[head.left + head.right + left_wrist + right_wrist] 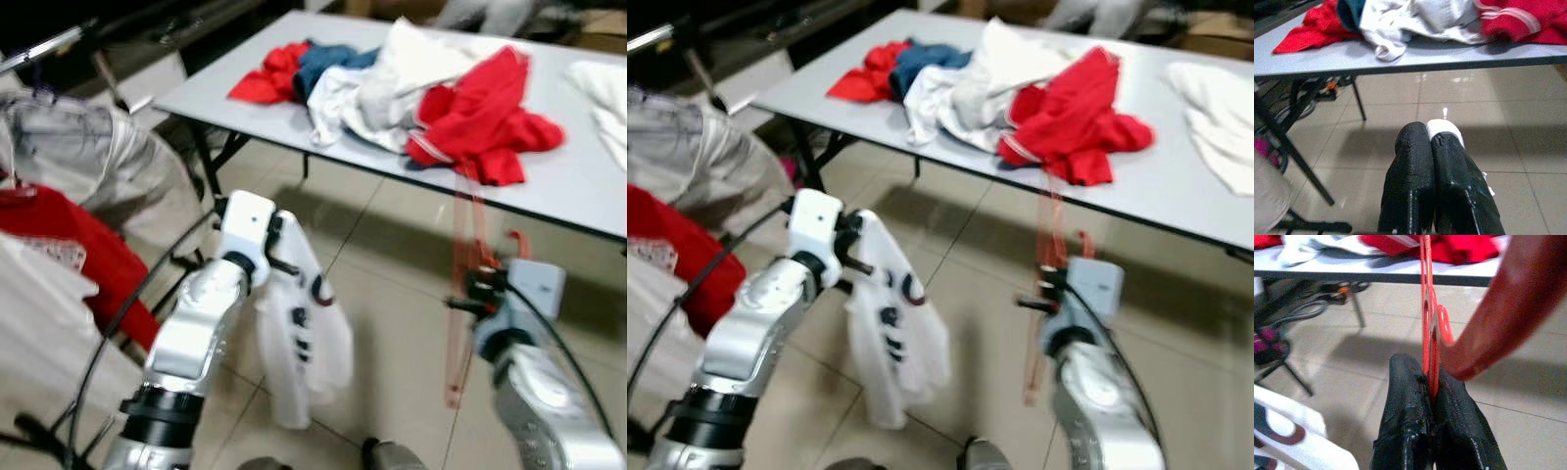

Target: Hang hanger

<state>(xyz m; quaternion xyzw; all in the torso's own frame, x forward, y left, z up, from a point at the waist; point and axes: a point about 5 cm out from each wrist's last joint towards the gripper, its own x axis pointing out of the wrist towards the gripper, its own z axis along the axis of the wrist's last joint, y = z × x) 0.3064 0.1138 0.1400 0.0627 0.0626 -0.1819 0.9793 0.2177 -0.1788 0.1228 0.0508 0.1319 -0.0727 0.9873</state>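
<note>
Tiled floor runs under a long grey table (588, 186) heaped with red, white and blue clothes (431, 88); garments already hang on a rack (59, 166) at the robot's left. The left gripper (1431, 147) is pressed shut on a white printed garment (299, 333), which dangles off the floor below the arm. The right gripper (1430, 382) pinches a red hanger (465, 294), held on its side by its neck, hook just beside the fingers. Judgement: the hanger is not yet inside the garment. Good practice would be to keep the collar taut, feed one hanger shoulder in first, and avoid twisting the thin plastic in the pinch.
</note>
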